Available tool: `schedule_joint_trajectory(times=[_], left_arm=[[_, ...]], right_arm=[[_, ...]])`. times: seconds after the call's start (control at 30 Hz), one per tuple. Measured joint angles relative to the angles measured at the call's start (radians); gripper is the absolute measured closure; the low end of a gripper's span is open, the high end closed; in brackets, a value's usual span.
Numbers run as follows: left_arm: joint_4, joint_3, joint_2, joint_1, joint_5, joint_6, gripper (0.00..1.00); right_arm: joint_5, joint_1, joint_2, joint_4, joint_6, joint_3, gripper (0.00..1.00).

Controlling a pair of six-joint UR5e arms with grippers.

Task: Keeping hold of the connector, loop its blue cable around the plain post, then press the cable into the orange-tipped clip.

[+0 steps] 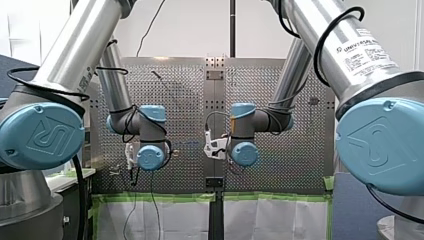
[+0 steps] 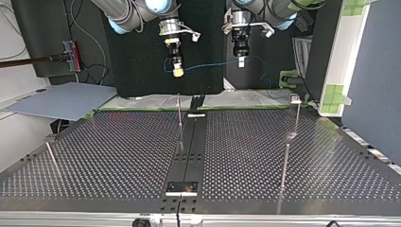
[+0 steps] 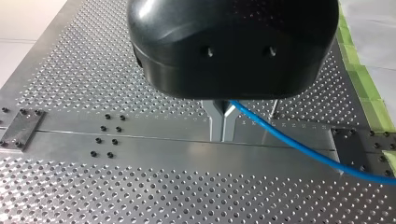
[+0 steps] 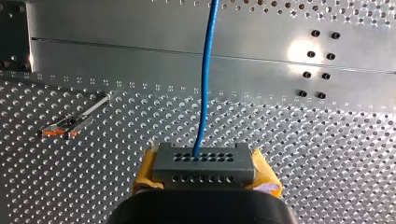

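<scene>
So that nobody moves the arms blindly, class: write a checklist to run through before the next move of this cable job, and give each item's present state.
1. Connector held: ok. The connector sits between my right gripper's yellow pads.
2. Second hold on cable: ok. My left gripper is shut on the cable.
3. Cable looped: not ok. In the top view it hangs in the air between the grippers, touching none of the posts.
4. Cable in clip: not ok. The clip stands apart from the cable, with nothing in it.
5. Plain post picked out: cannot tell. Several thin posts stand on the table; their tips are too small to read.
</scene>
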Motion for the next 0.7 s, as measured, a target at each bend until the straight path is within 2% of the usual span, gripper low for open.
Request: schedule_joint_trajectory(times=[0.17, 0.23, 0.27, 0.3, 0.57, 0.6, 0.63, 0.67, 0.7], left_arm=[[0.000, 0.000, 0.000, 0.000, 0.000, 0.000, 1.00], [0.000, 0.000, 0.000, 0.000, 0.000, 0.000, 0.84], [0.000, 0.000, 0.000, 0.000, 0.000, 0.000, 0.84], [0.000, 0.000, 0.000, 0.000, 0.000, 0.000, 0.76], [0.000, 0.000, 0.000, 0.000, 0.000, 0.000, 0.76], [0.000, 0.000, 0.000, 0.000, 0.000, 0.000, 0.82], [0.000, 0.000, 0.000, 0.000, 0.000, 0.000, 0.93], [0.000, 0.000, 0.000, 0.000, 0.000, 0.000, 0.93], [0.000, 0.000, 0.000, 0.000, 0.000, 0.000, 1.00]], right_arm=[[0.000, 0.000, 0.000, 0.000, 0.000, 0.000, 1.00], [0.000, 0.000, 0.000, 0.000, 0.000, 0.000, 1.00], [0.000, 0.000, 0.000, 0.000, 0.000, 0.000, 1.00], [0.000, 0.000, 0.000, 0.000, 0.000, 0.000, 1.00], [0.000, 0.000, 0.000, 0.000, 0.000, 0.000, 1.00], [0.000, 0.000, 0.000, 0.000, 0.000, 0.000, 1.00], [0.000, 0.000, 0.000, 0.000, 0.000, 0.000, 1.00], [0.000, 0.000, 0.000, 0.000, 0.000, 0.000, 1.00], [0.000, 0.000, 0.000, 0.000, 0.000, 0.000, 1.00]])
